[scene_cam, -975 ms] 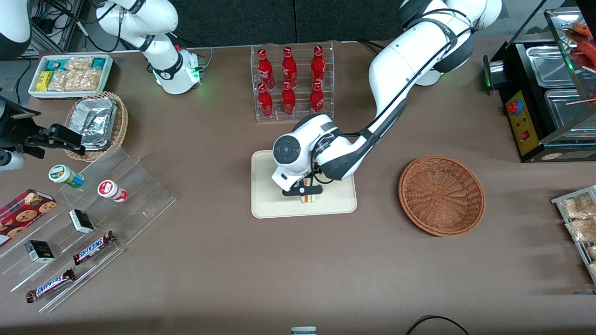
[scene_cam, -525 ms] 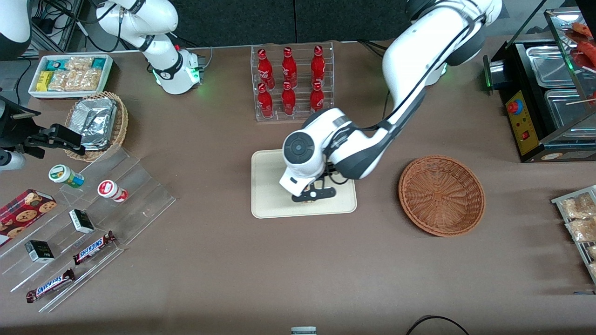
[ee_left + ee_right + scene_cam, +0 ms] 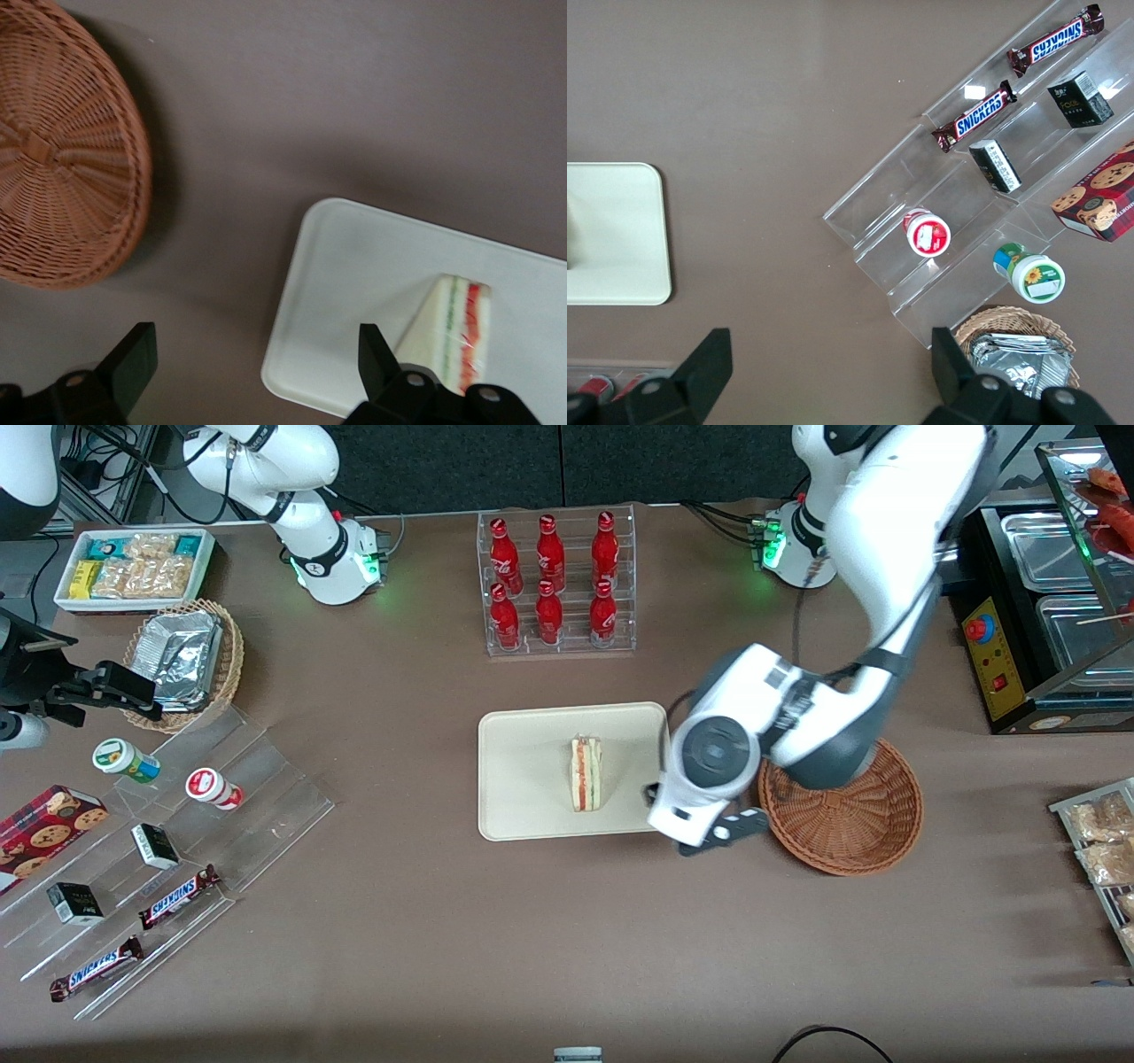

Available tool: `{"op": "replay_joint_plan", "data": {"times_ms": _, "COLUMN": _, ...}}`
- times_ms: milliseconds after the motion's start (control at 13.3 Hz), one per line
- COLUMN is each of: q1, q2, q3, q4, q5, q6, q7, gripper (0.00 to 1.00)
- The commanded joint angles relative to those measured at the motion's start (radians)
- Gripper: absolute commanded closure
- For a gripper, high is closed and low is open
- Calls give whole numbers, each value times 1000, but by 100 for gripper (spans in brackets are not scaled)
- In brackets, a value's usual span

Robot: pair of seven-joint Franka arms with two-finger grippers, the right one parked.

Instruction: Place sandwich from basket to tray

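Note:
The sandwich (image 3: 586, 773), a white wedge with red, orange and green layers, lies on the cream tray (image 3: 523, 779) with nothing touching it. The reddish-brown basket (image 3: 850, 824) stands beside the tray toward the working arm's end, holding nothing that I can see; the arm covers part of it. My left gripper (image 3: 709, 831) hovers over the table between the tray's edge and the basket. In the left wrist view the gripper (image 3: 255, 363) is open with nothing between its fingers; under it show the tray's corner (image 3: 354, 266), the sandwich (image 3: 452, 332) and the basket (image 3: 62, 168).
A rack of red bottles (image 3: 554, 584) stands farther from the camera than the tray. Toward the parked arm's end are a clear stepped display with snacks (image 3: 177, 824), a tan basket of foil packets (image 3: 186, 660) and a white bin (image 3: 133, 567). A food warmer (image 3: 1045, 602) stands at the working arm's end.
The gripper has let go of the sandwich on the tray, risen and swung away toward the basket. The sandwich now lies uncovered on the tray.

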Motion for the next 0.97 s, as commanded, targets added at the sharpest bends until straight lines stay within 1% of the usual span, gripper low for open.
{"op": "replay_joint_plan", "data": {"times_ms": 0, "q1": 92, "q2": -97, "q3": -4, "q4": -94, "q5": -35, "q6": -38, "q7": 109, "gripper": 0}}
{"op": "replay_joint_plan", "data": {"times_ms": 75, "q1": 116, "q2": -126, "q3": -4, "q4": -117, "q5": -43, "q6": -46, "q7": 140, "gripper": 0}}
{"op": "replay_joint_plan", "data": {"times_ms": 150, "q1": 162, "q2": -164, "q3": -6, "q4": -153, "q5": -58, "q6": -41, "q7": 181, "gripper": 0}}
{"op": "replay_joint_plan", "data": {"times_ms": 300, "q1": 236, "q2": -300, "q3": 6, "q4": -259, "q5": -139, "q6": -32, "q7": 389, "gripper": 0}}
{"op": "replay_joint_plan", "data": {"times_ms": 375, "q1": 277, "q2": -368, "q3": 12, "q4": -314, "q5": -164, "q6": -41, "q7": 492, "gripper": 0}}
{"op": "replay_joint_plan", "data": {"times_ms": 525, "q1": 282, "q2": -492, "q3": 78, "q4": -393, "q5": -184, "q6": -64, "q7": 601, "gripper": 0}}
{"op": "replay_joint_plan", "data": {"times_ms": 600, "q1": 284, "q2": -544, "q3": 100, "q4": -413, "q5": -211, "q6": -99, "q7": 653, "gripper": 0}}
{"op": "replay_joint_plan", "data": {"times_ms": 750, "q1": 284, "q2": -617, "q3": 140, "q4": -415, "q5": -224, "q6": -191, "q7": 755, "gripper": 0}}
{"op": "replay_joint_plan", "data": {"times_ms": 900, "q1": 288, "q2": -670, "q3": 186, "q4": -415, "q5": -244, "q6": -245, "q7": 824, "gripper": 0}}
